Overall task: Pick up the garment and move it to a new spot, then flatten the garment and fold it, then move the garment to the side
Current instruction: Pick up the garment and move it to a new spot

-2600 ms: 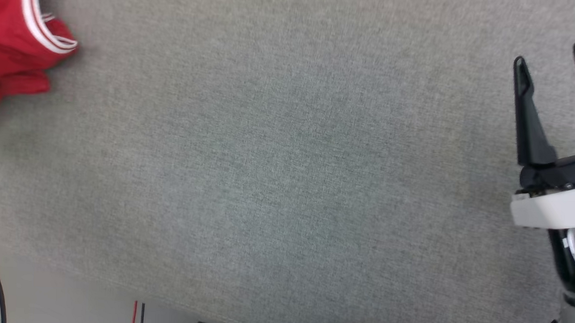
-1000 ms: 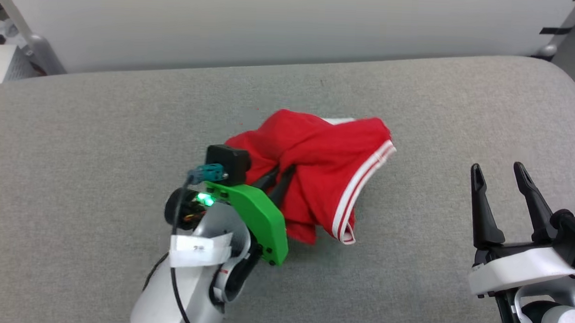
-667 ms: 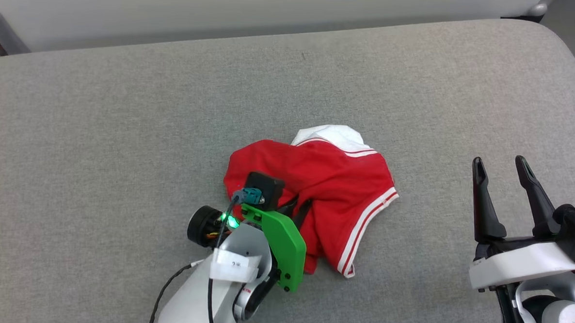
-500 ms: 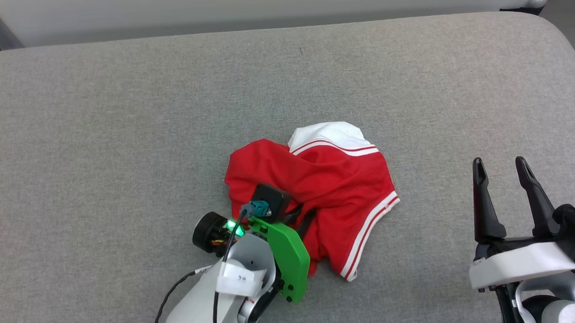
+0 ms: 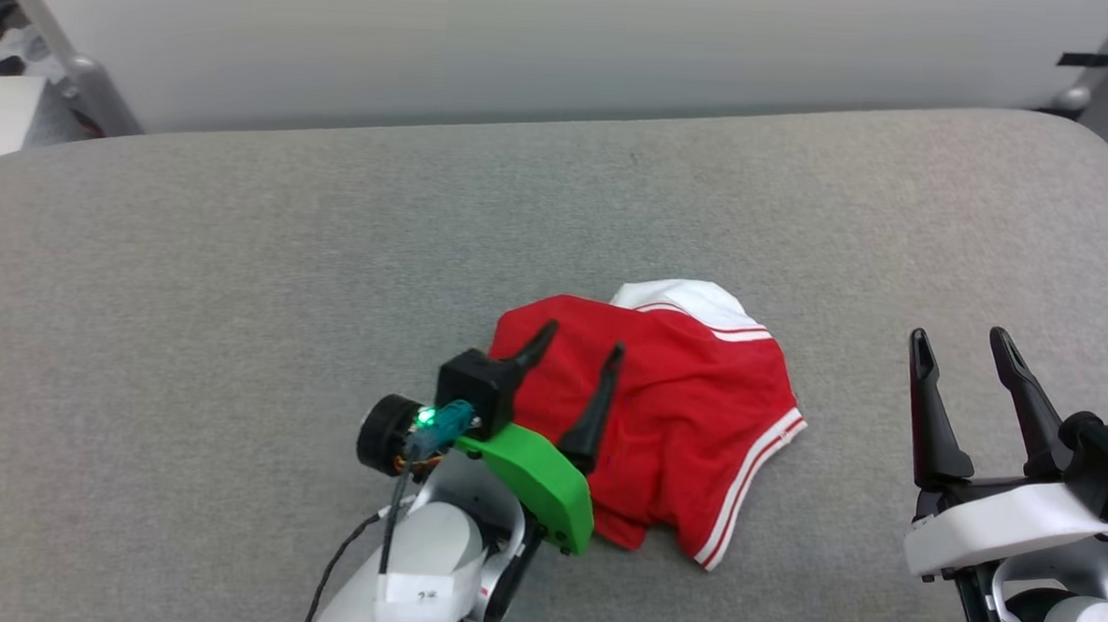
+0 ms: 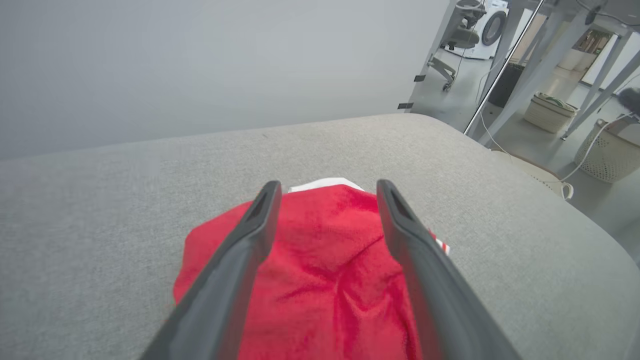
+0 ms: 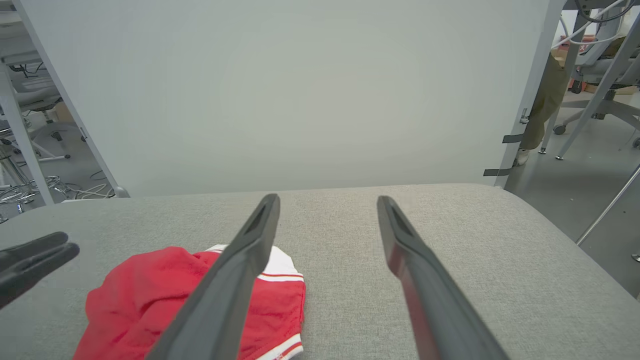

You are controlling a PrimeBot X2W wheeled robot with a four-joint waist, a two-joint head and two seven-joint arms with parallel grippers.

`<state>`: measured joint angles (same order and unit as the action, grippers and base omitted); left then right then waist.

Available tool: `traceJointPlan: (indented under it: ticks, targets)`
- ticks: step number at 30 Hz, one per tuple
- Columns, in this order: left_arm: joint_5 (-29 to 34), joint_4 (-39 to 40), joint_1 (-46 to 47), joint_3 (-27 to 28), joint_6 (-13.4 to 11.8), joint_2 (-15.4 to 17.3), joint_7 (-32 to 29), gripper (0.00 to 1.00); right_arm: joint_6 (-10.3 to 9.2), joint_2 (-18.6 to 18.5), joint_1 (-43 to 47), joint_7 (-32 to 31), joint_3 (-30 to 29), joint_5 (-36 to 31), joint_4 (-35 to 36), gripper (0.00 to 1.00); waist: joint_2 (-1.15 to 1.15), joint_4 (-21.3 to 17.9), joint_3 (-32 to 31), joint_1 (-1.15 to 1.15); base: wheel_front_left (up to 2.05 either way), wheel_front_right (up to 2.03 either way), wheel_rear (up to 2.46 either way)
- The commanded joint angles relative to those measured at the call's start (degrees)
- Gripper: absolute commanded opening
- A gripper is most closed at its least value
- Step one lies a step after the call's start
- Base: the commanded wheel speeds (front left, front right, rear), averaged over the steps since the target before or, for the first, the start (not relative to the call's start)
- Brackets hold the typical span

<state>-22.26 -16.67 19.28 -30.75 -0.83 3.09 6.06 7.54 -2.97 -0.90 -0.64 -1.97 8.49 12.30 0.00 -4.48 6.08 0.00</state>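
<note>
Red garment (image 5: 689,429) in a crumpled heap around the middle of the bench (image 5: 237,288), well clear of the back edge; white fabric showing at its far side, white-striped trim toward the right edge. Left gripper (image 5: 583,338) over the heap's left part, fingers spread wide, nothing clamped between. Right gripper (image 5: 959,336) well apart, toward the right edge, fingers likewise wide open, empty.

Grey fabric tabletop (image 5: 238,269) before a pale panel (image 5: 528,48) (a woven basket (image 6: 550,111) stands on the floor beyond).
</note>
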Motion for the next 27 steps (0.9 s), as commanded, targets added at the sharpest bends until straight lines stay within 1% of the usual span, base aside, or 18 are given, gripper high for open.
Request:
traceJointPlan:
  ticks: [1, 6, 15, 19, 22, 27]
  targets:
    - [-0.28, 0.59, -0.98, 1.16, -0.84, 0.26, 1.21, 1.00, -0.05, 0.09, 0.57, -0.32, 0.12, -0.07, 0.33, 1.00, 0.00, 2.58, -2.01, 0.00, 0.00, 0.00, 0.00]
    - [-1.62, 1.56, -2.14, 5.05, -2.43, 2.34, 4.42, 1.00, -0.05, 0.09, 1.38, -0.80, 0.22, -0.08, 0.46, 1.00, 0.00, 4.53, -2.89, 0.00, 0.00, 0.00, 0.00]
    - [-3.12, 2.53, -5.88, 12.06, -6.42, 7.20, 6.75, 1.00, -0.05, 0.09, 2.21, -1.12, 0.41, 0.13, -0.08, 1.00, 0.00, 6.36, -4.24, 0.00, 0.00, 0.00, 0.00]
    - [-3.67, 4.46, -8.08, 14.47, -7.21, 9.46, 7.32, 1.00, -0.05, 0.09, 2.87, -1.31, 0.40, 0.21, -0.22, 1.00, 0.00, 6.94, -4.85, 0.00, 0.00, 0.00, 0.00]
    - [-3.86, 6.45, -10.05, 15.53, -7.31, 11.37, 7.39, 1.00, -0.05, 0.09, 3.29, -1.46, 0.30, 0.22, -0.29, 1.00, 0.00, 7.17, -5.29, 0.00, 0.00, 0.00, 0.00]
    - [-3.46, 11.46, -13.50, 15.55, -7.71, 13.55, 6.35, 1.00, -0.05, 0.09, 3.99, -1.75, -0.08, 0.15, -0.41, 1.00, 0.00, 7.28, -5.99, 0.00, 0.00, 0.00, 0.00]
